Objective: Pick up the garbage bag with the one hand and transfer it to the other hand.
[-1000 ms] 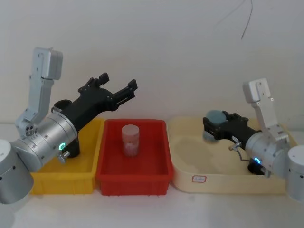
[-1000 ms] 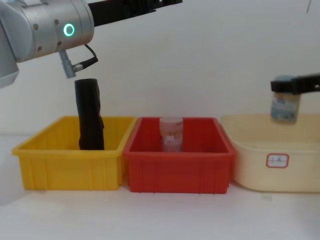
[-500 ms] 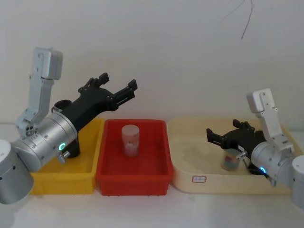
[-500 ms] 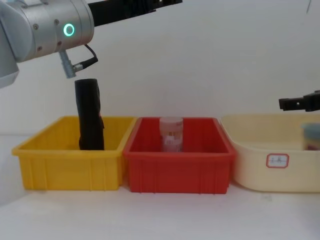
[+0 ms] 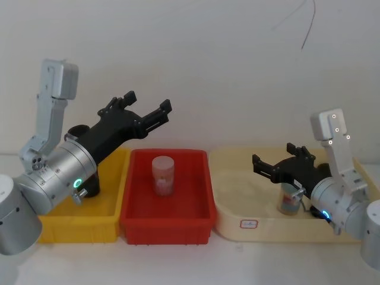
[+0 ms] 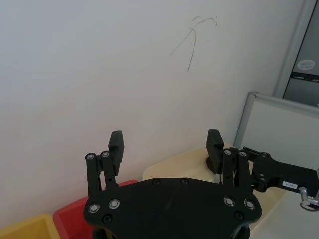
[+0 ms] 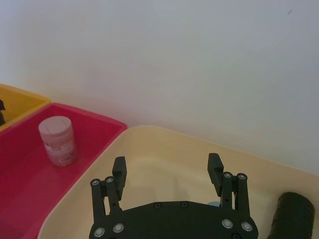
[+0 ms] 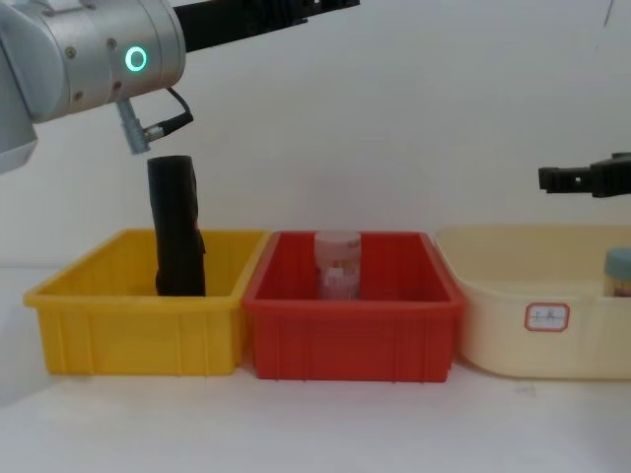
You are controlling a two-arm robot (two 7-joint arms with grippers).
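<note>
Standing upright in yellow bin [image 8: 99, 296], garbage bag [image 8: 177, 236], long axis vertical

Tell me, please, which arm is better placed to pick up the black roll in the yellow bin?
Probably left. The left gripper is open, raised beside the roll standing in the yellow bin. The right gripper is open over the cream tub, two bins away.
</note>
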